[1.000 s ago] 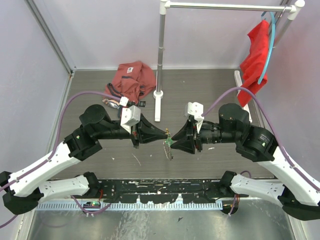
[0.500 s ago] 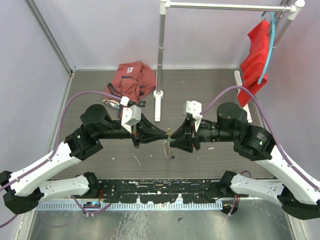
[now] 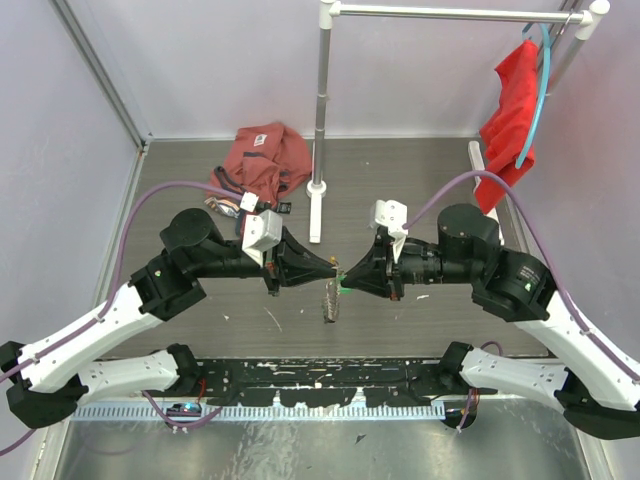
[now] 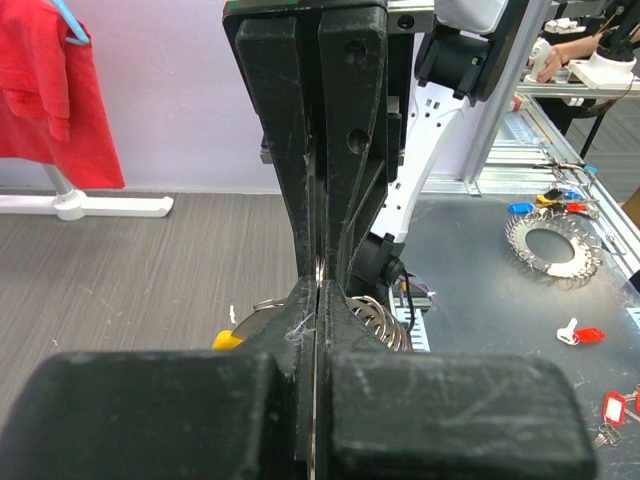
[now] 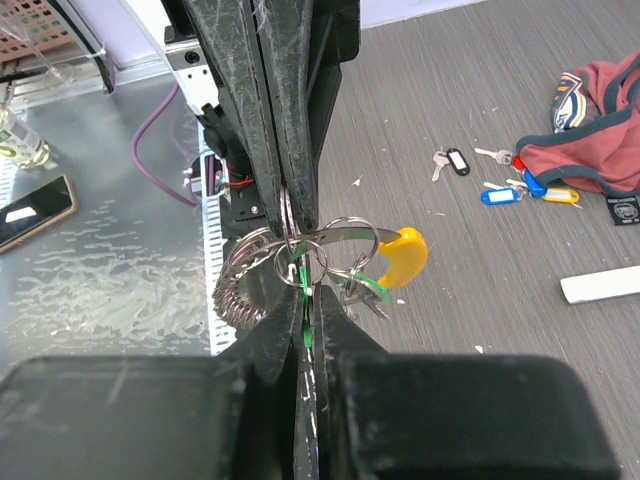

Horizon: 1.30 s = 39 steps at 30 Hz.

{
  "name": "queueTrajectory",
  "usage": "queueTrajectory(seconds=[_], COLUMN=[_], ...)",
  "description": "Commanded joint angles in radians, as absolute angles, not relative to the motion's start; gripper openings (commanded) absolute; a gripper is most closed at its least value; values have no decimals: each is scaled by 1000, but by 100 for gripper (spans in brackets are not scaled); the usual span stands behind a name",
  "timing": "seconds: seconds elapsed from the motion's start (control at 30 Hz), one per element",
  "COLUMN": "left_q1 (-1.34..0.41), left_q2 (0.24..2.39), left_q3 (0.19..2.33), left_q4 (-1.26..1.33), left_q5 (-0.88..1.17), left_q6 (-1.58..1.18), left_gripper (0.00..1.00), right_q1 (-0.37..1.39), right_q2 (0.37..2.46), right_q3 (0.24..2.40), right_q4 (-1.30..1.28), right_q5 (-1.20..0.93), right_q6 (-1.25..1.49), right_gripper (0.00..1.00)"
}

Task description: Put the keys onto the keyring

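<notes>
left gripper [image 3: 331, 268] is pinched tight on the keyring [image 5: 330, 240], which hangs at table centre, its yellow tag [image 5: 402, 256] at 12 o'clock of the loop. right gripper [image 3: 347, 284], tip to tip with the left, is closed on a green-tagged key [image 5: 301, 300]. loose keys [image 3: 225, 205] lie at 10 o'clock beside the red cloth [image 3: 265, 155].
</notes>
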<state>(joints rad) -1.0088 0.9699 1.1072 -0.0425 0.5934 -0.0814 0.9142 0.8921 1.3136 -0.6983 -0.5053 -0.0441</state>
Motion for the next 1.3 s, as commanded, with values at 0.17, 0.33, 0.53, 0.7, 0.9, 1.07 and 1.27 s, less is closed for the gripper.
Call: queueTrajectory(seconds=[0.17,0.33,0.53,0.7,0.9,1.07,1.27], left_q1=[-1011,-1011,-1012,-1011,-1011,-1011,-1011], left_q2=[972,982,994,987,975,987,1079], left_q3=[1113,1120,1123,1119,1114,1107,1064], left_q4=[-10,-21,-20,-29,-70,-86,-33], left_q5=[607,618,625,589,509,462,406], left_q6=[-78,-78,-79,-73,-61,-62,-84], left_gripper=[0,0,0,0,0,0,0], right_q1=[914,914,914,914,914,914,914], right_q2=[871,870,868,852,829,796,719], right_q3=[1388,1384,1383,1373,1368,1373,1306], right_q4=[-714,-701,-693,-701,-765,-768,-691], right_q5=[-473,-478,-483,-456,-382,-285,110], right_q6=[-74,-72,-73,-77,-100,-96,18], right_gripper=[3,4,5,10,37,42,64])
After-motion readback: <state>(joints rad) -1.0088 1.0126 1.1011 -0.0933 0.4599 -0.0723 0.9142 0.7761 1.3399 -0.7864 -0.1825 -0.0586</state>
